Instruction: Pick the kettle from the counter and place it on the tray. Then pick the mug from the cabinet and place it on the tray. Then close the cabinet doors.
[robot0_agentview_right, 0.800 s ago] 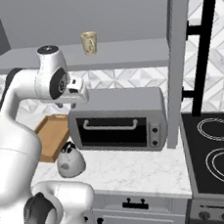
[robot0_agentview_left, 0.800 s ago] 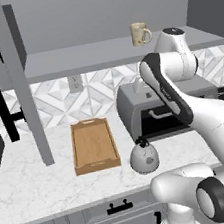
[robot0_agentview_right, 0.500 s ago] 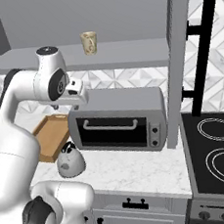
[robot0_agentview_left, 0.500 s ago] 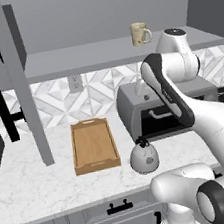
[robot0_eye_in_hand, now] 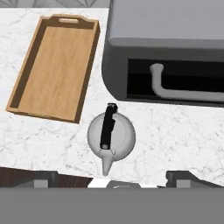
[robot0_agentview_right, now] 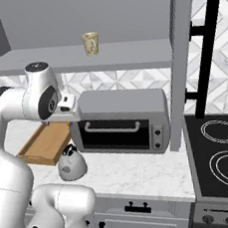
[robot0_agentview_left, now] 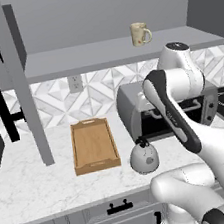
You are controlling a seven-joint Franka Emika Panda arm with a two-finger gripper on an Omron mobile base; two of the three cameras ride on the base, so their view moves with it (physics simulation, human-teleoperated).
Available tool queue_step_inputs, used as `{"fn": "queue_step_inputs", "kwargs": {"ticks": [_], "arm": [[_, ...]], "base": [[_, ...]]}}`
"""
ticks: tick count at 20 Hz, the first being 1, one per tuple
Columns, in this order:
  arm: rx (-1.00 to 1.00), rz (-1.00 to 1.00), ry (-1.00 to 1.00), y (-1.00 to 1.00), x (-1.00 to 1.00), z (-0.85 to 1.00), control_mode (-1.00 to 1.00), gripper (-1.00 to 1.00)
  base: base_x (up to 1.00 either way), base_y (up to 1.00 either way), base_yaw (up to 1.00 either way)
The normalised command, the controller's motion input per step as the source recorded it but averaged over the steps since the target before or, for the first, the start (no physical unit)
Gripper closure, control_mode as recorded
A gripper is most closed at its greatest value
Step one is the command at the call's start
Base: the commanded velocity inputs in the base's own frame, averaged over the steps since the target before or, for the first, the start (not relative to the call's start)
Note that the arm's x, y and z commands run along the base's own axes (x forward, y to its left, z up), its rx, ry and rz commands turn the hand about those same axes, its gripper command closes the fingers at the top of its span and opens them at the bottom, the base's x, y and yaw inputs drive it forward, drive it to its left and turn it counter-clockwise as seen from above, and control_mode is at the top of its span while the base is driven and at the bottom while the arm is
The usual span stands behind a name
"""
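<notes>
The claw hangs high above the counter, looking straight down at the kettle. Its two dark fingertips stand wide apart at the bottom of the hand view, one on each side of the kettle's spout, with nothing between them.

The hand view shows what the base views hide: the kettle's black handle running along its top, and the spout pointing away from the toaster oven. The kettle stands upright on the counter, near the oven's front and just off the near corner of the tray, not touching either. The tray lies beside the oven.

The left base view adds the mug on the cabinet shelf above the oven, and one cabinet door swung open past the tray. The right base view shows the other door open beside the oven.
</notes>
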Motion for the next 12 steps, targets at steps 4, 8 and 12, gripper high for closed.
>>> {"fn": "queue_step_inputs", "kwargs": {"ticks": [4,8,12], "arm": [[-0.01,0.00,0.09,0.24,-0.08,-0.44,-1.00,-1.00],[-0.09,0.00,0.09,0.19,-0.03,-0.43,-1.00,-1.00],[-0.14,0.00,0.06,0.09,0.00,-0.38,-1.00,-1.00]], "base": [[0.00,0.00,0.00],[0.00,0.00,0.00],[0.00,0.00,0.00]]}}
